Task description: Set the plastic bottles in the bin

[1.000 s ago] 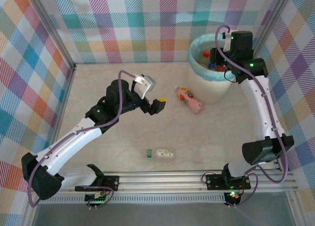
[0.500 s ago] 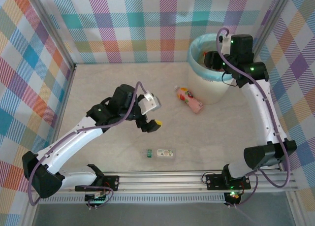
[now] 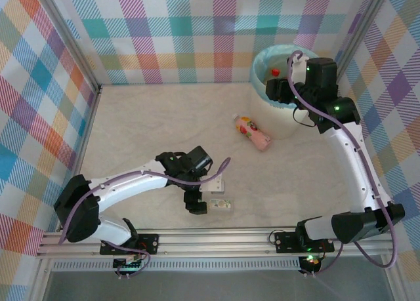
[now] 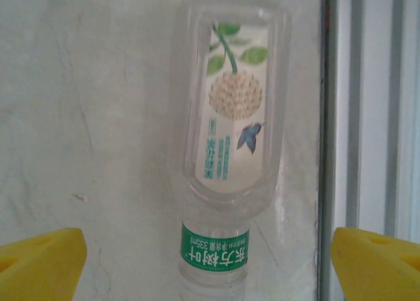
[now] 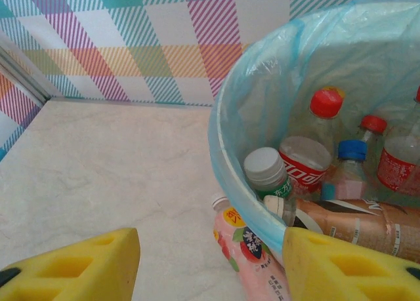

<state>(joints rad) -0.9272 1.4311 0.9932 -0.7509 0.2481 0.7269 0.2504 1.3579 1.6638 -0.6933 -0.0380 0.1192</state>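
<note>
Left gripper point(image 3: 198, 204): low in the centre of the overhead view, jaws spread wide and holding nothing; in its wrist view one yellow fingertip sits in each bottom corner.
Clear bottle point(image 4: 226, 143): lying flat on the table point(image 3: 131, 124) between those open fingers, untouched, green neck band towards the camera, close beside the metal rail point(image 4: 367, 117) at the right of that frame.
Pink bottle point(image 3: 253, 132): lying on the table right of centre overhead, its far end close against the foot of the bin, maybe touching.
Bin point(image 3: 283, 111): upper right overhead, mint liner over the rim. Several bottles are inside: a red-capped cola bottle point(image 5: 308, 150), a white-capped one point(image 5: 266, 173), a blue-capped one point(image 5: 348, 166) and a brown one point(image 5: 351, 222) lying across.
Right gripper point(image 3: 279, 91): at the bin's near rim, fingers wide apart and empty.
Progress: mostly done, I'd say. Two bottles are left on the table.
Step in hand: looks like the left arm lining up a grasp on the clear bottle.
</note>
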